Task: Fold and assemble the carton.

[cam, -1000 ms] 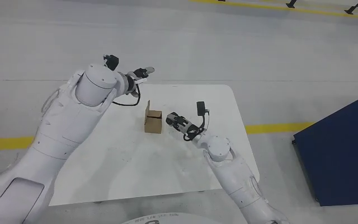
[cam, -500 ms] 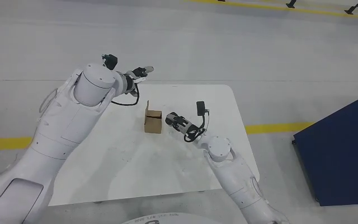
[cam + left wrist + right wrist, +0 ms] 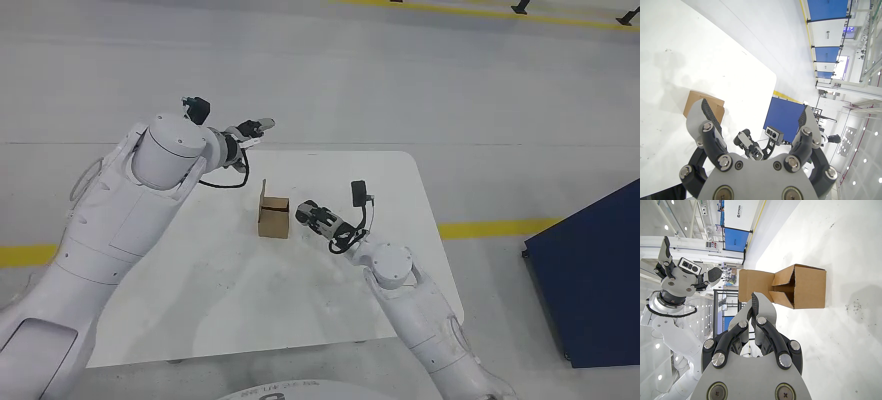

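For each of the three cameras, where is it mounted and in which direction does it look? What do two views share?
Top view: above the arms, looking down at the table; both arms show.
Left wrist view: on the left wrist, facing across the table past the open left gripper toward the carton.
Right wrist view: on the right wrist, facing the carton's open end past the shut right gripper.
Shared: both wrist views show the carton and the other gripper.

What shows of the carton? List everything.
The carton is small, plain brown cardboard, standing on the white table with its top open. One long flap stands upright; two shorter flaps lean partly inward. The right gripper, jaws shut, sits close beside it; contact cannot be told.
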Robot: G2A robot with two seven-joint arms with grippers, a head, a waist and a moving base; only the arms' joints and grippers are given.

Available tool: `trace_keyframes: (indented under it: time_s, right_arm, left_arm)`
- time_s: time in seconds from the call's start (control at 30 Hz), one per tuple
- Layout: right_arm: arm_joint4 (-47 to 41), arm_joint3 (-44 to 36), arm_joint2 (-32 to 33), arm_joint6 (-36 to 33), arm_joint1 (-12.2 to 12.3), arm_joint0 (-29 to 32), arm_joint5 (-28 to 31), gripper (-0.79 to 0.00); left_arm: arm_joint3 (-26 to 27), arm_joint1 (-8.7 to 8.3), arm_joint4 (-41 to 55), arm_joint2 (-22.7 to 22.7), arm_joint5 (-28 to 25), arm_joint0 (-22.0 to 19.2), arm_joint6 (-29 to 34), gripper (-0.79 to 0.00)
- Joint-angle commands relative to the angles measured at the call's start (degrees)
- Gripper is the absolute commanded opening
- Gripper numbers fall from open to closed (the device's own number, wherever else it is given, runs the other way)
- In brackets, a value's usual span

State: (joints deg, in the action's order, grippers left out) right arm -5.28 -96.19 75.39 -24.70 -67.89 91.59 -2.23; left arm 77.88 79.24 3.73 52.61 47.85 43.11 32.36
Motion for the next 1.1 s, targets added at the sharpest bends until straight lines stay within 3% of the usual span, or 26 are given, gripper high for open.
trace_keyframes:
  time_s: [0.0, 0.6, 0.63, 0.8, 0.87, 0.97, 1.03, 1.07]
  right_arm:
    - [0.0, 0.0, 0.0, 0.0, 0.0, 0.0, 0.0, -0.785]
    - [0.0, 0.0, 0.0, 0.0, 0.0, 0.0, 0.0, -0.785]
    - [0.0, 0.0, 0.0, 0.0, 0.0, 0.0, 0.0, 0.0]
    - [8.4, -1.2, -1.0, 3.4, 0.2, 0.8, 1.0, 0.0]
    - [9.7, -1.9, -1.2, 3.8, 0.2, 1.0, 0.8, 0.0]
    - [11.3, -2.2, -0.6, 3.0, 0.4, 0.6, 0.6, 0.0]
    - [12.0, -2.3, -0.3, 1.8, 0.6, 0.2, 1.0, 0.0]
    - [11.8, -2.3, -0.2, 0.8, 0.6, 0.0, 1.3, -0.037]
  left_arm:
    - [0.0, 0.0, 0.0, 0.0, 0.0, 0.0, 0.0, 0.0]
    - [0.0, 0.0, 0.0, 0.0, 0.0, 0.0, 0.0, 0.0]
    - [0.3, -0.02, -0.4, -0.1, -0.6, 0.1, -0.4, 0.0]
    - [6.1, -1.78, -24.5, -5.7, -8.3, 4.5, -12.9, 0.0]
    - [8.0, -2.94, -27.4, -4.8, -13.6, 6.7, -9.5, 0.0]
    - [9.3, -5.24, -39.5, -3.8, -20.8, 10.0, -7.7, 0.0]
    - [11.3, -6.34, -39.4, -1.0, -25.2, 12.3, -4.2, 0.0]
    - [11.9, -6.91, -39.2, 0.5, -28.0, 13.4, -2.4, 0.0]
